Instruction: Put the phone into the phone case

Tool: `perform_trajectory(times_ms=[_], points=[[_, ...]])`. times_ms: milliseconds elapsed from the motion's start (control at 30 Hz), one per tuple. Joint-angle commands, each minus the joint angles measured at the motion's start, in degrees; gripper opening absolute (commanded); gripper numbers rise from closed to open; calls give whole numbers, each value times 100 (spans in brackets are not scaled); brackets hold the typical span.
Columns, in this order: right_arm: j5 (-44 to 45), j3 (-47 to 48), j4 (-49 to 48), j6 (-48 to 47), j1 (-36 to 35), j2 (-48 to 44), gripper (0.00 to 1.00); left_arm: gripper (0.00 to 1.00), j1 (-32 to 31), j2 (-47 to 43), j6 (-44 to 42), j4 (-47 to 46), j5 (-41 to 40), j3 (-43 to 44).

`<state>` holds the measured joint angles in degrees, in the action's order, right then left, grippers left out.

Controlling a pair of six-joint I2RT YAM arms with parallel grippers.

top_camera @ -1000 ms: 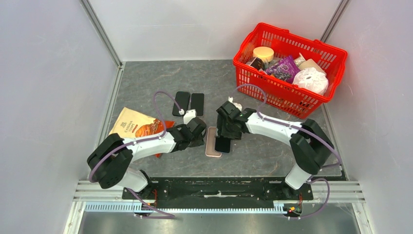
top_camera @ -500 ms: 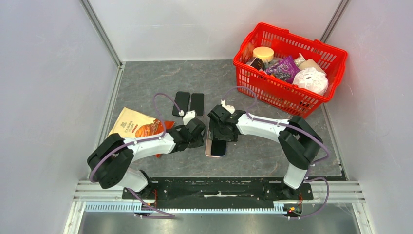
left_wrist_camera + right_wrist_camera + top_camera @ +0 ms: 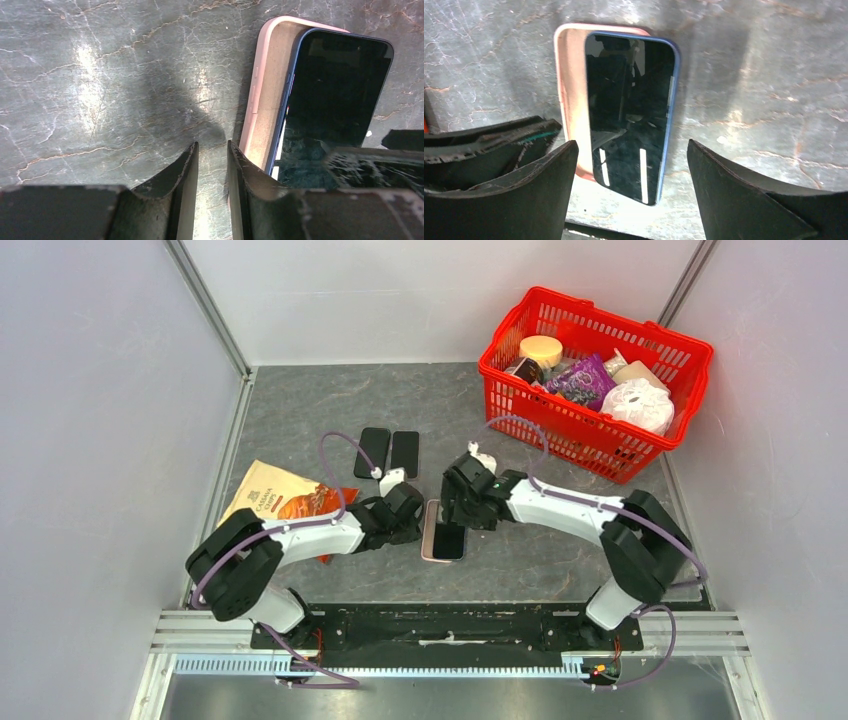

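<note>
Dark phone (image 3: 451,541) sits askew on pink case (image 3: 428,532); L gripper (image 3: 412,523) beside case, R gripper (image 3: 459,517) over phone's far end.

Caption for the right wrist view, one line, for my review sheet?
Open right gripper hovers over the dark phone, which lies offset across the pink phone case, not yet seated.

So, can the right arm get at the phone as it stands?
Likely yes: the right fingers hang open straight over the phone, nothing between. The left fingers sit beside the case, off the phone.
</note>
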<state>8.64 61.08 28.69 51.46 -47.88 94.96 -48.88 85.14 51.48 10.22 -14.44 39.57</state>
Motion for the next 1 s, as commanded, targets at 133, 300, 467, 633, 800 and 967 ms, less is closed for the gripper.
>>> perform_trajectory(times_ms=[133,300,467,633,800,967], points=[[-141,-844,-513,40,77,-792,75,29,28,124,-200,-145,-171,192],[-286,-922,-745,31,73,-685,63,25,63,480,-253,-40,-327,536],[-373,-796,-838,22,51,-489,48,18,54,831,-275,-56,-116,806],[-440,-636,-882,-4,-2,-293,40,15,12,876,-196,-112,-7,777],[-531,-442,-958,-15,-79,-159,39,13,-47,837,-114,-159,32,686],[-483,-128,-827,-81,-228,-37,40,12,-69,810,-77,-169,28,617]])
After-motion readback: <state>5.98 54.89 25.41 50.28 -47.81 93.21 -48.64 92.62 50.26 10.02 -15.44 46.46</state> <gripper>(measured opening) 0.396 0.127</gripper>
